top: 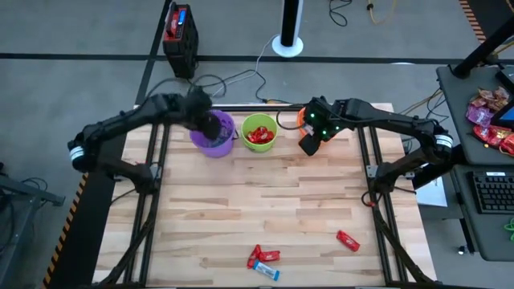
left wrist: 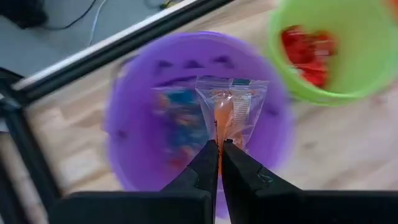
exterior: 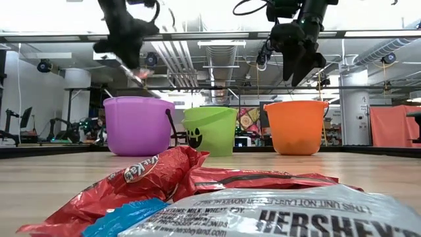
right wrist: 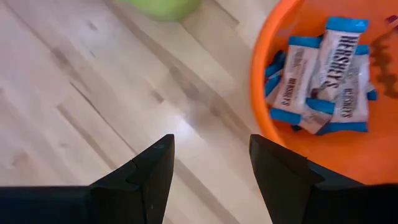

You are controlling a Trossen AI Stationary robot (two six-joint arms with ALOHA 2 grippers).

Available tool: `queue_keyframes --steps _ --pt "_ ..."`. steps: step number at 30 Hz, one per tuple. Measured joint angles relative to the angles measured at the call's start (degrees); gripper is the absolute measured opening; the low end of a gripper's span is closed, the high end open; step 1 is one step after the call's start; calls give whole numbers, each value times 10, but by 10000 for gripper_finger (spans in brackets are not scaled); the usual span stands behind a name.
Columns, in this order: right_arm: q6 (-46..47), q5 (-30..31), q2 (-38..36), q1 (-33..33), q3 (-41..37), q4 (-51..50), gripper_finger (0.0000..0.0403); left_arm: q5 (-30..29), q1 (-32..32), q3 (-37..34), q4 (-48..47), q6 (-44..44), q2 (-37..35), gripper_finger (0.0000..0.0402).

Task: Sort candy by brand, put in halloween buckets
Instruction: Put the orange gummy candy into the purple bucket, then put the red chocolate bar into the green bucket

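Note:
My left gripper (left wrist: pixel 219 144) hangs over the purple bucket (top: pixel 214 133) at the table's far side, shut on a small clear-wrapped candy (left wrist: pixel 231 102). More such pieces lie blurred inside that bucket. The green bucket (top: pixel 259 132) beside it holds red wrappers. My right gripper (right wrist: pixel 211 152) is open, above the table just near-left of the orange bucket (right wrist: pixel 323 143), which holds blue-and-white Hershey's bars (right wrist: pixel 329 68). Red wrappers (top: pixel 266 255) and one blue-and-white bar (top: pixel 263 269) lie near the table's near edge, another red piece (top: pixel 347 239) to their right. My left gripper pinches the clear wrapper by its near end (left wrist: pixel 220 134) between the two fingertips, coming from above. The candy is lifted clear and hangs past the fingers over the purple bucket's opening.
The three buckets stand in a row along the far edge. A wide bare stretch of wood lies between them and the leftover candy at the near edge. A desk with a keyboard (top: pixel 491 191) and red-pink bags (top: pixel 488 112) stands off the table's right side.

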Motion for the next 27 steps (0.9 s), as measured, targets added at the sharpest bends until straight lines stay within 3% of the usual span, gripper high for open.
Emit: queue_keyframes --steps 5,11,20,23,27 --pt "63 0 -1 30 0 -1 201 77 100 -2 0 98 38 0" --pt "108 -63 -19 90 0 -16 201 93 108 -5 -13 158 65 9" --pt "42 -76 -6 318 0 43 201 92 106 -5 -21 190 78 70" --pt "16 -47 30 404 0 124 201 91 101 -5 -9 192 73 92" --pt "16 41 92 490 0 226 201 91 82 -5 -2 209 54 111"
